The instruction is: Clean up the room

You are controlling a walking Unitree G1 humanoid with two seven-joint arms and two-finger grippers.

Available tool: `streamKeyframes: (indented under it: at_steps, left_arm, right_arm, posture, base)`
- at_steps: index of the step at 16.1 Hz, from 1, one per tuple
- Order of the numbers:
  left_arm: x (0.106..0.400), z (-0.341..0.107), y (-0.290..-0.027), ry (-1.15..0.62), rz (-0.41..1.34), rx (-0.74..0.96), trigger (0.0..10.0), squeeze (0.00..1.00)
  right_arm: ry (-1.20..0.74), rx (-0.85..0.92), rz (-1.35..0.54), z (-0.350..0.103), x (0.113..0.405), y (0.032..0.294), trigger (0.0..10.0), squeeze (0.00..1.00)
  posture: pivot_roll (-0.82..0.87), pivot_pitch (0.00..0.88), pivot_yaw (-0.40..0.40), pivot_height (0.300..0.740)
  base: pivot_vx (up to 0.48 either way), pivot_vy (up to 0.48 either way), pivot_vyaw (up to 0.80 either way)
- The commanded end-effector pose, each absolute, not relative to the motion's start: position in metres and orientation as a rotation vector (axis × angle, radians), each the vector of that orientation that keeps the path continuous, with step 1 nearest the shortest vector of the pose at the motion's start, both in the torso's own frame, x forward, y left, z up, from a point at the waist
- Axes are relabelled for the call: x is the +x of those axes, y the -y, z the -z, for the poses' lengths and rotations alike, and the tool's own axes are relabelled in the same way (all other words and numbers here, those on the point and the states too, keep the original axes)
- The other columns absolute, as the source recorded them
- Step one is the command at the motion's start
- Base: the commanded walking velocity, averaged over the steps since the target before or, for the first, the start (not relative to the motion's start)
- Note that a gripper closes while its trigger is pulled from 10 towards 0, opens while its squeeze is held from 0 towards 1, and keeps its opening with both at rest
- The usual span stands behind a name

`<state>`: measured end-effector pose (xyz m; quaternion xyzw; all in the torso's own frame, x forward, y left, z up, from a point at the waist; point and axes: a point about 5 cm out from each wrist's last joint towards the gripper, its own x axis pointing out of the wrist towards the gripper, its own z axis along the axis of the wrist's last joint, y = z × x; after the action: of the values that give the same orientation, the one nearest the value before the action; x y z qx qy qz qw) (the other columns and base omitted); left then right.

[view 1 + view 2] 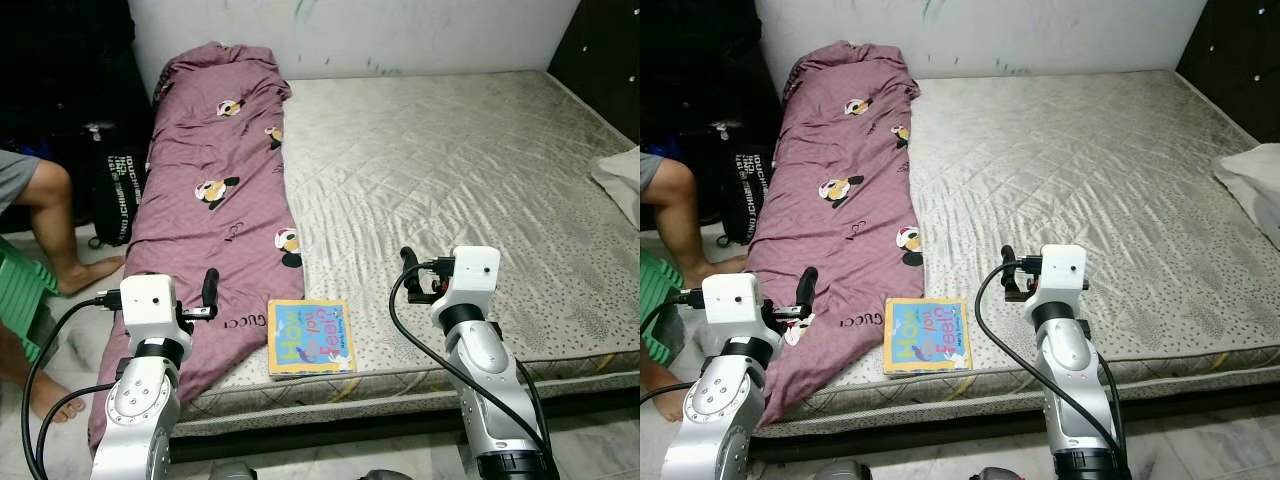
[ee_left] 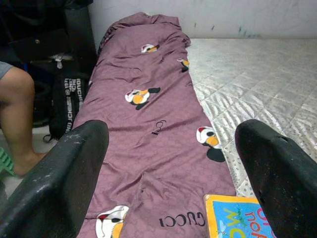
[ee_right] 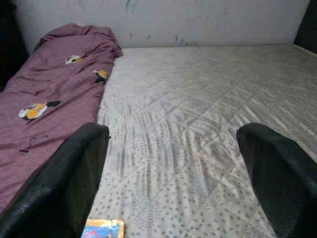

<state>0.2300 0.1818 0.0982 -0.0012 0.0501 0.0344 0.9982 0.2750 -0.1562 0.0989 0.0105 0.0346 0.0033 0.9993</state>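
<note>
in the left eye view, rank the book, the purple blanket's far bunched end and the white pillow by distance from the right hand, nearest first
1. Book: near mattress edge, just left of the right hand.
2. White pillow: right edge of the mattress.
3. Purple blanket's far bunched end: by the wall, far left.

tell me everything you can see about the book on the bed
The children's book is a thin, square picture book with a light blue cover, a yellow border and big colourful letters that read sideways from the robot's side. It lies flat and closed at the mattress's near edge, its left edge right beside the maroon cartoon-print blanket; whether they touch I cannot tell. It sits between the left gripper and the right gripper, both open and neither touching it.
</note>
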Motion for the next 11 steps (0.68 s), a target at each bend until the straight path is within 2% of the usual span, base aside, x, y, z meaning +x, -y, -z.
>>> streamKeyframes:
  at_steps: [1,11]
  left_arm:
    - [0.2314,-0.1002,-0.1819,-0.090,-0.062,-0.004,10.0,0.00]
    - [0.2365,-0.1043,-0.1824,-0.072,-0.086,-0.008,10.0,0.00]
  right_arm:
    - [-0.060,0.028,-0.015,-0.1029,0.2754,0.1549,10.0,0.00]
    - [-0.065,0.034,-0.038,-0.1022,0.2775,0.1517,10.0,0.00]
  posture:
    - [-0.03,0.043,0.013,0.736]
    - [-0.03,0.061,0.007,0.633]
  base:
    - [0.000,0.000,0.00]
    - [0.000,0.000,0.00]
